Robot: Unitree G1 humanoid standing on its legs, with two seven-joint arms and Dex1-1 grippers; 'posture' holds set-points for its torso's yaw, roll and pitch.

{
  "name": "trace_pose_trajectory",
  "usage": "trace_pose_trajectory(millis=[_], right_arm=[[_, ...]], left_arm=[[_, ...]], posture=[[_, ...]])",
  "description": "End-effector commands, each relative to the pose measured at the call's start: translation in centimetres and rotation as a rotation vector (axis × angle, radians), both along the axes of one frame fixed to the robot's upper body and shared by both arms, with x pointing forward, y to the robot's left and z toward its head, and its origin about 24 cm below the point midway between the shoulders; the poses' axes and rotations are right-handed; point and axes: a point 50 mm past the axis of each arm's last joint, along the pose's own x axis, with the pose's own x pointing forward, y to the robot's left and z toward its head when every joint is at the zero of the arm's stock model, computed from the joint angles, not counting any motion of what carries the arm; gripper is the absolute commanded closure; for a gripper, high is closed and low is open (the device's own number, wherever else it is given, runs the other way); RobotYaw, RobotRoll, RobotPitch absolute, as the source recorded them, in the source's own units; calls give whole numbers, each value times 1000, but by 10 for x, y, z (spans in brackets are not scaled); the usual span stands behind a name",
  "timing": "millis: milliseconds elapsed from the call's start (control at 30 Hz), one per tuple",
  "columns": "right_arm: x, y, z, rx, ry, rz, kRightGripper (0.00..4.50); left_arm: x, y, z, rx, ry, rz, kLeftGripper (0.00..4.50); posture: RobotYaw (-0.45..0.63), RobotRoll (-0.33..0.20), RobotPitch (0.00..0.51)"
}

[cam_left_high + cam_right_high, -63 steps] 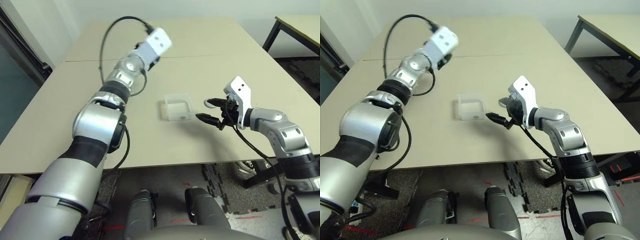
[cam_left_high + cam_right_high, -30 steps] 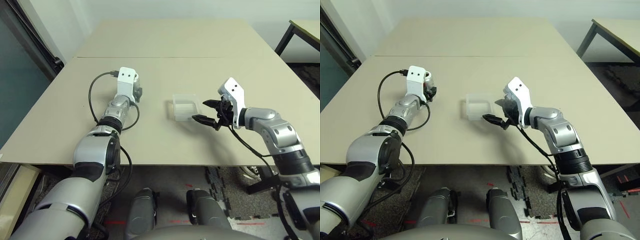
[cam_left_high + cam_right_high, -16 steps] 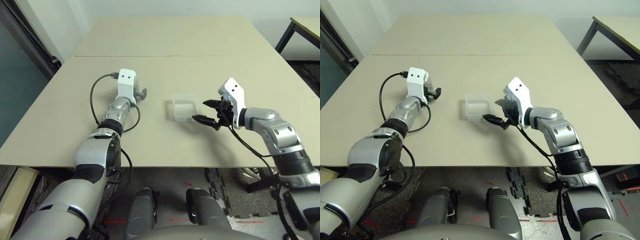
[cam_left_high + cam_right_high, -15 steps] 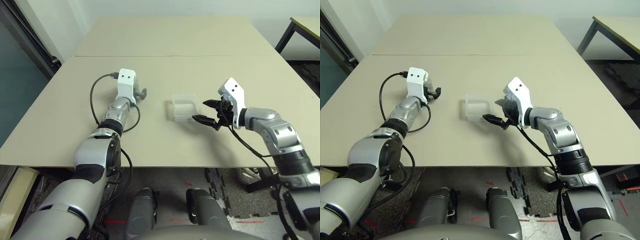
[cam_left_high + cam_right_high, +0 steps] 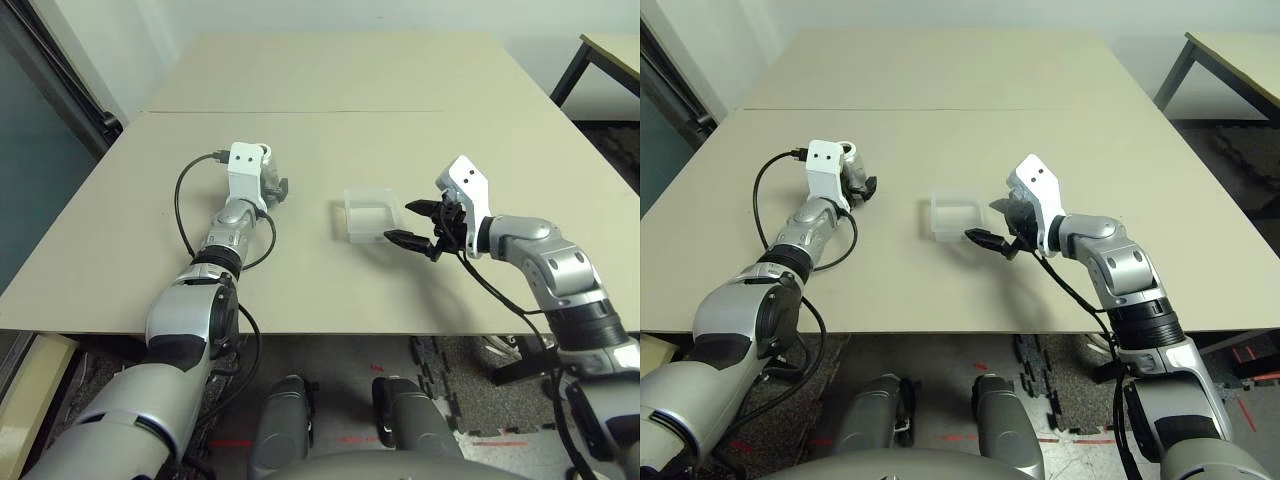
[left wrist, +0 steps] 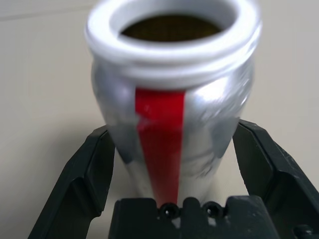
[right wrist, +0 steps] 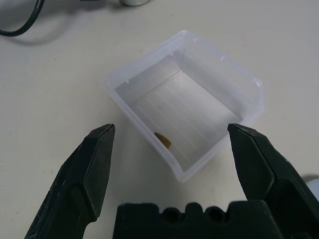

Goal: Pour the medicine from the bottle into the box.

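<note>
One silvery metal bottle (image 6: 172,112), cylindrical with a red stripe and an uncapped white-rimmed mouth, sat pinched between the black fingers of the left gripper (image 6: 172,164), left of the box. One clear, ribbed plastic box (image 7: 184,102), square and shallow, lay mid-worktop holding one small brown pill (image 7: 163,140). The right gripper (image 7: 177,164) hung just beside it, fingers spread. The worktop (image 5: 330,70) was smooth beige.

The silvery-grey bottle (image 6: 172,114) is showing a red stripe and white rim; the box (image 7: 184,102) is looking clear, holding a brownish pill (image 7: 163,140).
</note>
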Motion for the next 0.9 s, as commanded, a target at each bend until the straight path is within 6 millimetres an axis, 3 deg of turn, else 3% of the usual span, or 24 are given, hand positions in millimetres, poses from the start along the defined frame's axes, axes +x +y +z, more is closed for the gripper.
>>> trace_pose_trajectory(millis=[33, 267, 500, 700, 900], right_arm=[[-2, 2, -1, 7, 8, 10, 0], [-3, 2, -3, 14, 14, 5, 0], [-2, 4, -4, 19, 17, 10, 0], [-2, 3, -4, 19, 21, 15, 0], [-5, 3, -5, 24, 30, 9, 0]], left_arm=[[-3, -5, -5, 0, -13, -47, 7], [-11, -1, -6, -13, -67, -87, 7], [-32, 21, -21, -25, -56, 6, 7], [-45, 38, -19, -40, -60, 76, 7], [-72, 39, -17, -54, -56, 55, 7]], posture=[[-4, 0, 115], [12, 0, 118], [35, 0, 121], [46, 0, 125], [49, 0, 132]])
